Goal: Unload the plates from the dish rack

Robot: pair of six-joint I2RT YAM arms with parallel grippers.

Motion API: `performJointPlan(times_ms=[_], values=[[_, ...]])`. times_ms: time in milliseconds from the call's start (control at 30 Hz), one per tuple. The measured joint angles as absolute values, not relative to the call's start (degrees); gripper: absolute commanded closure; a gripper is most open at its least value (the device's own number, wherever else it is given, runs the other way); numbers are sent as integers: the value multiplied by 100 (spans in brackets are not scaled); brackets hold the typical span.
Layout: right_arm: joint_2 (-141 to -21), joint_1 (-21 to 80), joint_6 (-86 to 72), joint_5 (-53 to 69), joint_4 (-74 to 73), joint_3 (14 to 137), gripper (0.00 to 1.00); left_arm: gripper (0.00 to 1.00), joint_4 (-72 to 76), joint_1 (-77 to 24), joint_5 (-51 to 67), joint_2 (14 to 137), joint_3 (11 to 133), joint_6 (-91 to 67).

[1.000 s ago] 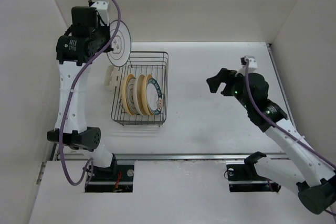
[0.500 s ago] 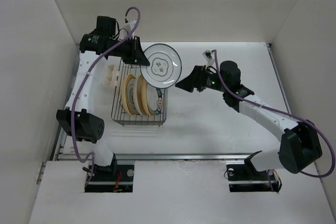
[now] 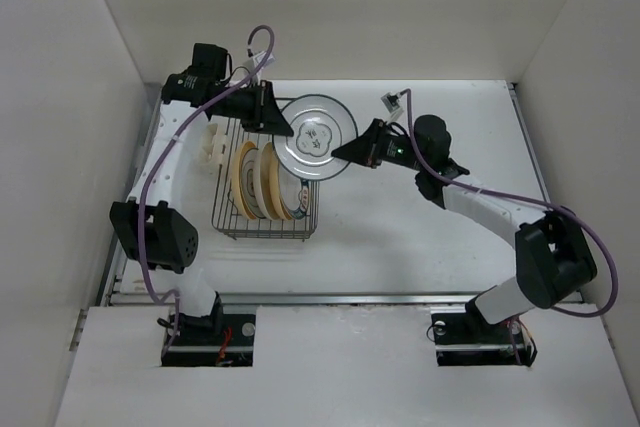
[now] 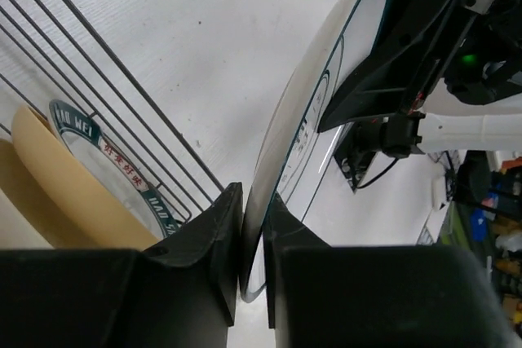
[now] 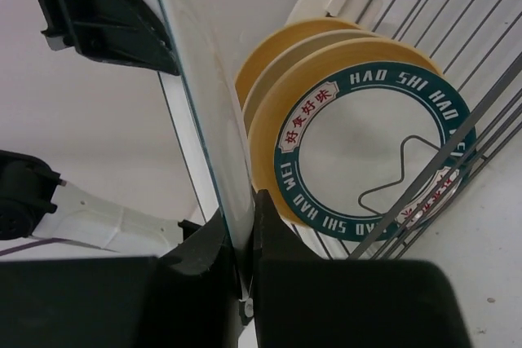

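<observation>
A white plate [image 3: 315,137] with grey markings hangs tilted above the far right corner of the dish rack [image 3: 313,209], a dark wire basket. My left gripper [image 3: 283,127] is shut on its left rim, and my right gripper [image 3: 343,153] is shut on its right rim. In the left wrist view the plate's edge [image 4: 285,136] runs up from between my left gripper's [image 4: 245,201] fingers. The right wrist view shows the same plate [image 5: 196,79] pinched in my right gripper [image 5: 243,218]. Two yellow-tan and cream plates [image 3: 245,179] and one with a dark teal rim [image 3: 292,192] stand upright in the rack.
A small cream plastic piece [image 3: 212,144] lies on the table just left of the rack. White walls close in the table on the left, back and right. The left arm's purple cable [image 3: 262,42] loops above the rack.
My left arm swung the white plate rightward from the rack's far left corner. My right arm reached left from the table's right side and its open jaws closed on the plate's right rim.
</observation>
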State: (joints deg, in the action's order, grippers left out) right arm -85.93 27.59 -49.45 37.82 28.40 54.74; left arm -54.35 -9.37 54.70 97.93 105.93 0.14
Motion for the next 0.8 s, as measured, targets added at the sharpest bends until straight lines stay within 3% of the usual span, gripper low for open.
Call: performJointPlan(times_ms=[67, 100, 200, 400, 600, 800], values=[[-8552, 2757, -5041, 3686, 2858, 5470, 100, 57, -5365, -937, 5452, 9769, 10573, 34], [-8517, 2770, -5006, 3629, 2856, 5465, 100, 33, -5393, -969, 5323, 9738, 10573, 56], [-8294, 2729, -4943, 3295, 2591, 5439, 100, 1, -5513, -1063, 4694, 9631, 10580, 10], [-7325, 2145, -4884, 2434, 1594, 5192, 100, 0, -5789, -1079, 2827, 9496, 10836, 91], [-6152, 1177, -4864, 773, 204, 4797, 100, 0, -5975, -1076, 1055, 9139, 10849, 290], [-6254, 397, -4893, 331, -373, 3944, 100, 0, -6300, -1076, 30, 9019, 10694, 504]])
